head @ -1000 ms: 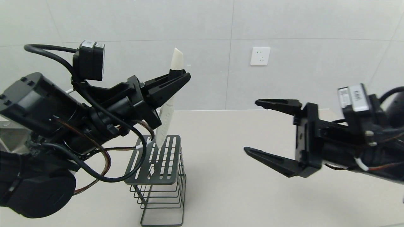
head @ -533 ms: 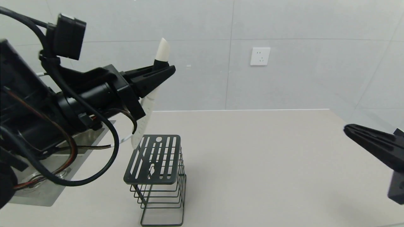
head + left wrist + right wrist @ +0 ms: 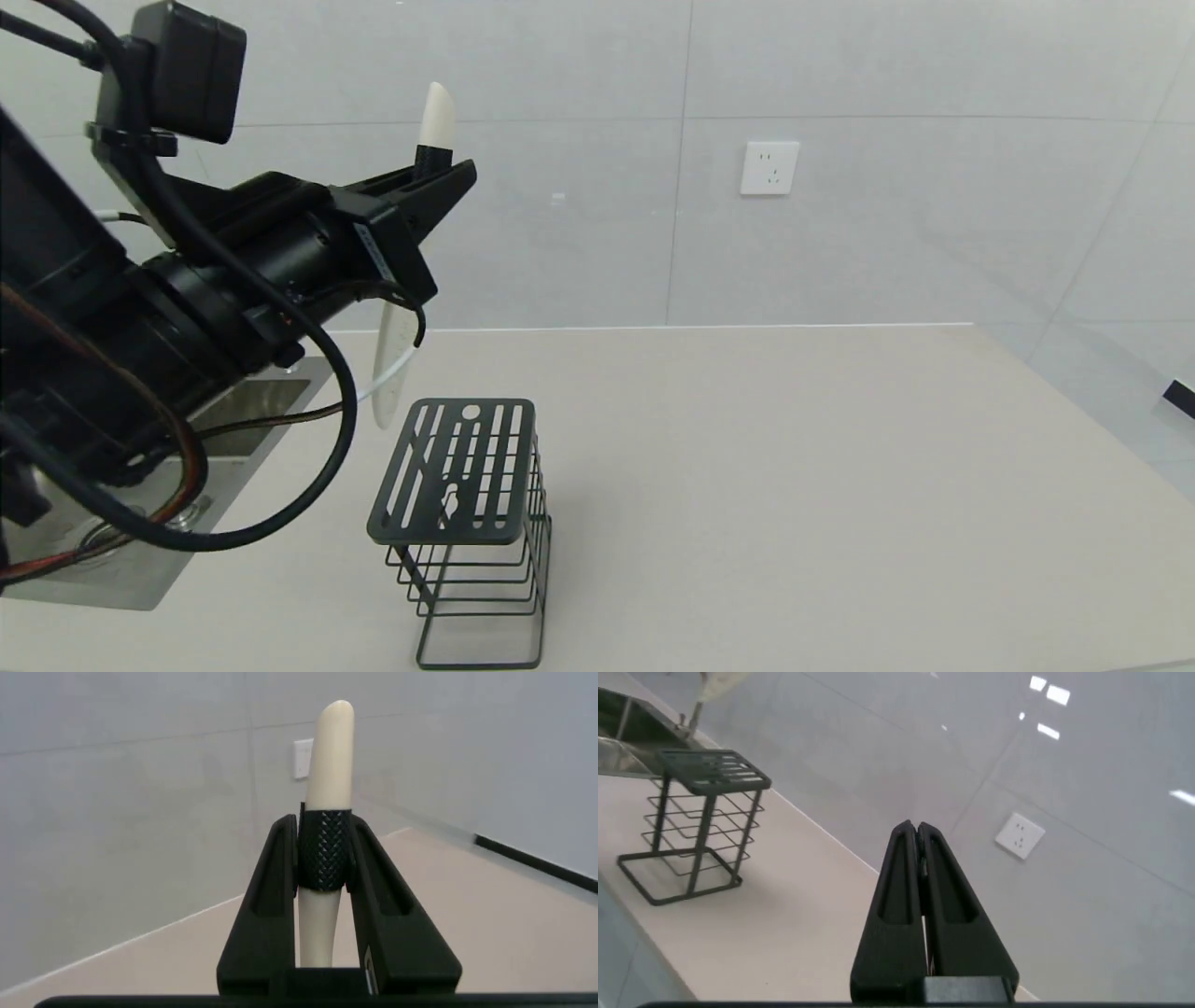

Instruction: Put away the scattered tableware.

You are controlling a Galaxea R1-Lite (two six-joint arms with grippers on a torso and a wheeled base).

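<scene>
One white knife (image 3: pixel 436 117) stands upright in the upper left of the head view. Its handle is clamped in the left gripper (image 3: pixel 441 182), and the blade tip hangs just left of the single black slotted rack (image 3: pixel 457 467) at lower centre. The right gripper (image 3: pixel 918 840) has its fingers pressed together.

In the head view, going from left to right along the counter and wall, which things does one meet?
Stainless steel sink → black wire rack with slotted top → white wall socket. The white knife in the left hand overlaps the rack, so it is left out.
</scene>
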